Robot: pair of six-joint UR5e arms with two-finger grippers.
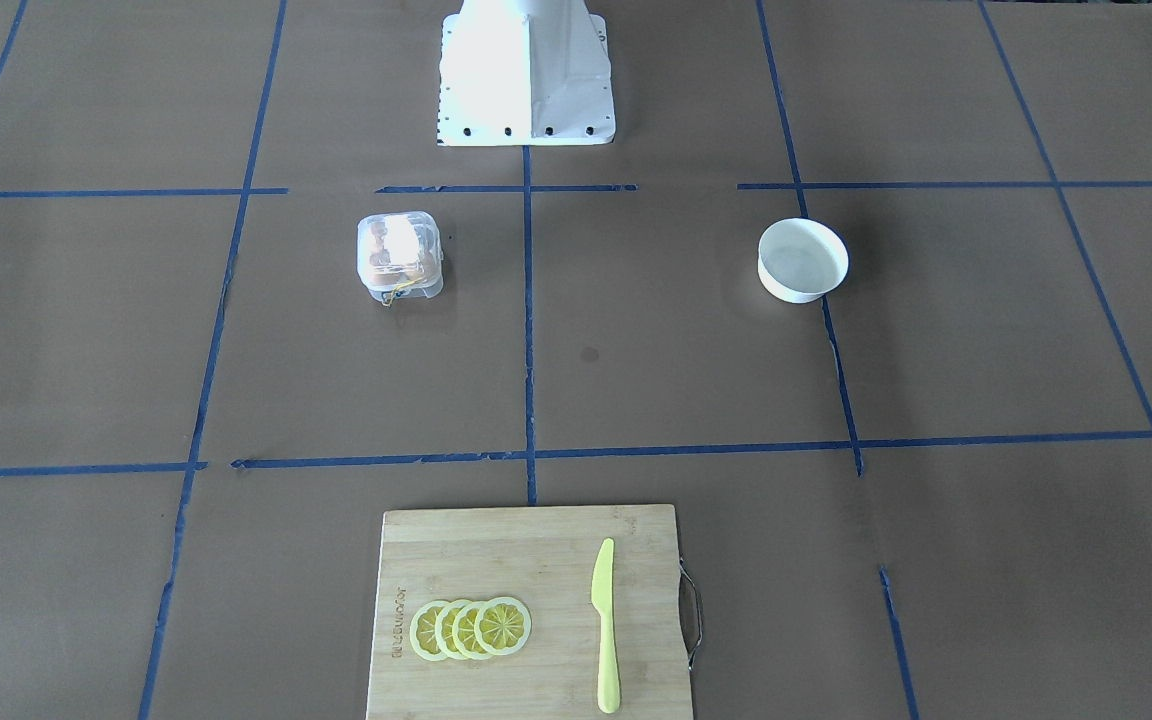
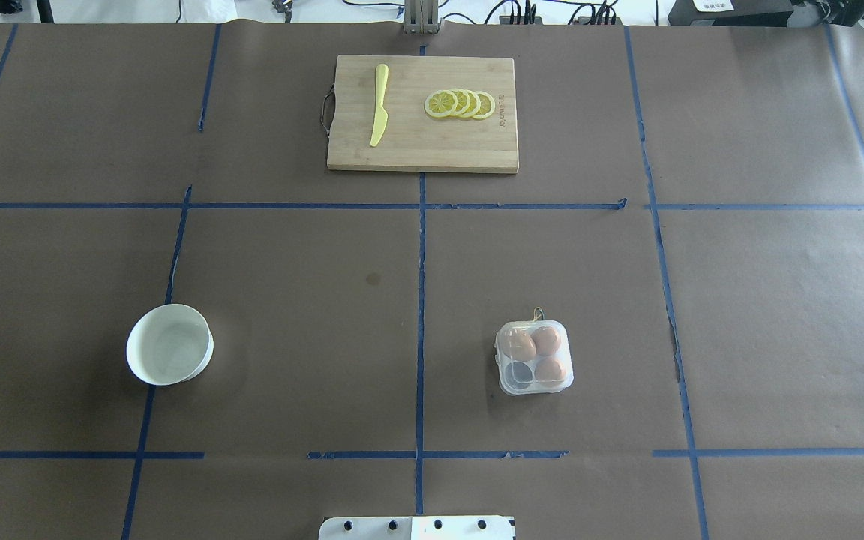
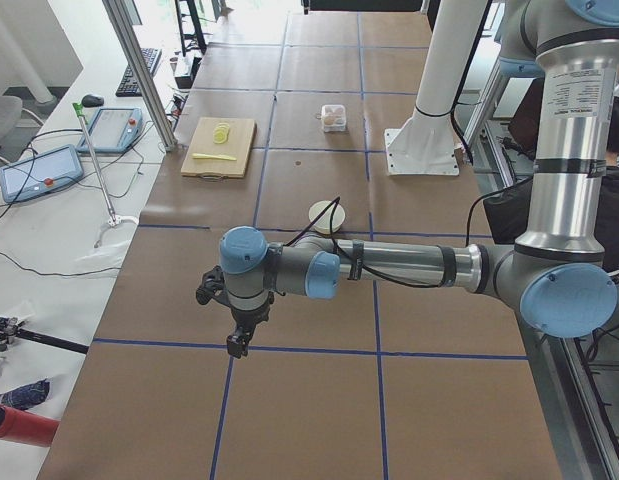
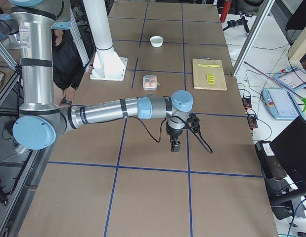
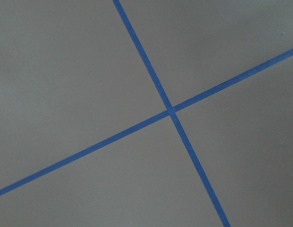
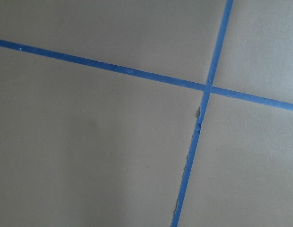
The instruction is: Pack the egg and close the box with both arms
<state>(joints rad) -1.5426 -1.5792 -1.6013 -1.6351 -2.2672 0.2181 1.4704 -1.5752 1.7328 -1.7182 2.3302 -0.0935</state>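
Observation:
The clear box [image 2: 535,358] stands on the brown table on my right side, but on the left in the front-facing view [image 1: 399,256]. Three tan-brown eggs sit in its cups, one of them here [image 2: 520,344]; the fourth cup looks empty. Its lid seems to lie down over the cups, and I see no egg outside the box. My left gripper [image 3: 234,345] hangs over the table's left end, far from the box. My right gripper [image 4: 175,146] hangs over the right end. I cannot tell whether either is open or shut. Both wrist views show only brown paper and blue tape.
A round white bowl [image 2: 169,345] stands on my left side. A wooden cutting board [image 2: 423,150] lies at the far middle with a yellow knife [image 2: 379,105] and lemon slices [image 2: 460,103]. The white base block [image 1: 526,75] is at the near edge.

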